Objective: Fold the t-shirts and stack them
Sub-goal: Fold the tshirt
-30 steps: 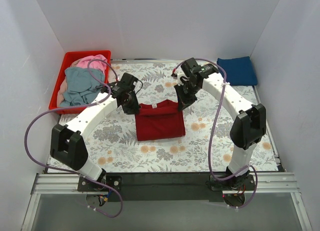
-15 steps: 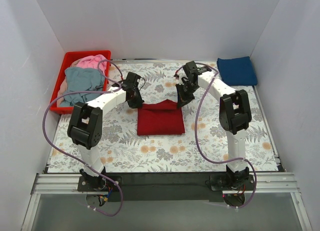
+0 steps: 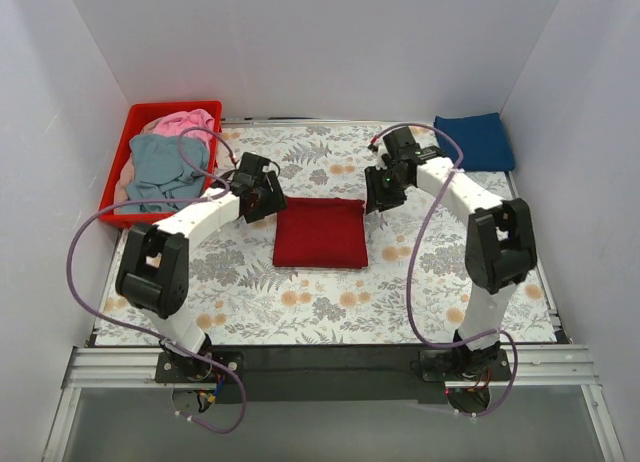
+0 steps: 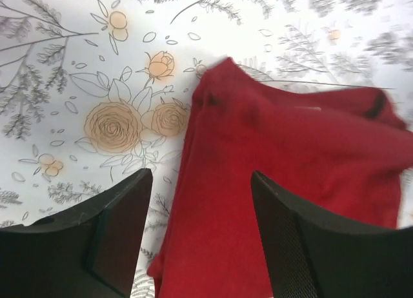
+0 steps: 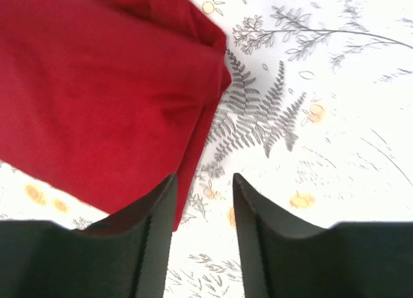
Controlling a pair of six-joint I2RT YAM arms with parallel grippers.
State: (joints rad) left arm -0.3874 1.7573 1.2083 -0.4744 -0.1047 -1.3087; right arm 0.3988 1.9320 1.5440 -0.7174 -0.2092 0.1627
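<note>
Centre of the top view, the red shirt (image 3: 320, 234) lies folded into a neat rectangle on the flowered table (image 3: 330, 302). The left gripper (image 3: 266, 202) hangs just off the shirt's upper-left corner, jaws spread wide and holding nothing; in its wrist view the dark fingers (image 4: 119, 230) frame the cloth's edge, red fabric showing in the gap. The right gripper (image 3: 377, 200) sits just off the upper-right corner, jaws parted a modest way and empty too, and its wrist view shows the shirt's folded corner at upper left, with fern print under the gap. Upper left of the top view, the red basket (image 3: 117, 174) holds a crumpled grey-blue shirt (image 3: 165, 167) with a pink shirt (image 3: 185, 122) heaped behind it. Upper right, a navy shirt (image 3: 475, 142) lies folded flat at the table's far corner, well apart from both grippers.
</note>
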